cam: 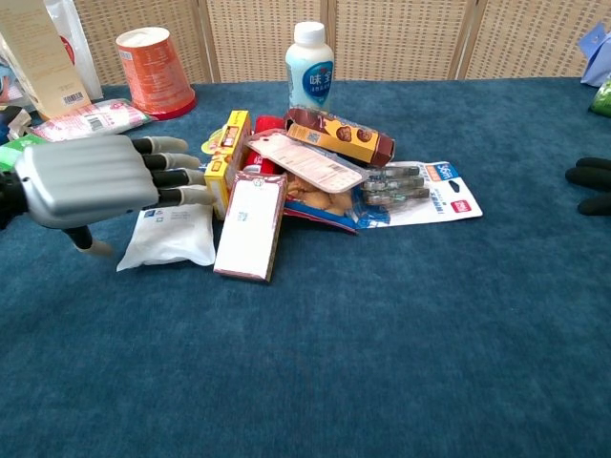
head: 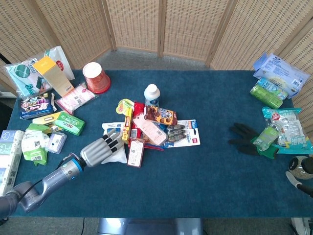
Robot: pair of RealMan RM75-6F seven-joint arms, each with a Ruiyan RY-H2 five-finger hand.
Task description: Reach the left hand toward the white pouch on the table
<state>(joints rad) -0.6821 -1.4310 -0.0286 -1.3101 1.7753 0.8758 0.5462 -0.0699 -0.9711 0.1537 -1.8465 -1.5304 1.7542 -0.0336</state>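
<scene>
One hand, your left hand (cam: 91, 181), hovers over the pouch (cam: 172, 237), fingers spread and grasping nothing.

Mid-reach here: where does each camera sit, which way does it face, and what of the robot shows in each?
Head view: high above the near table edge, looking steeply down on the whole table; shows the left hand and forearm over the white pouch.
Chest view: low at the near edge, looking across the table toward the screens; shows only the left hand, its fingers straight.
Shared: left hand, white pouch, milk bottle and red cup.
</scene>
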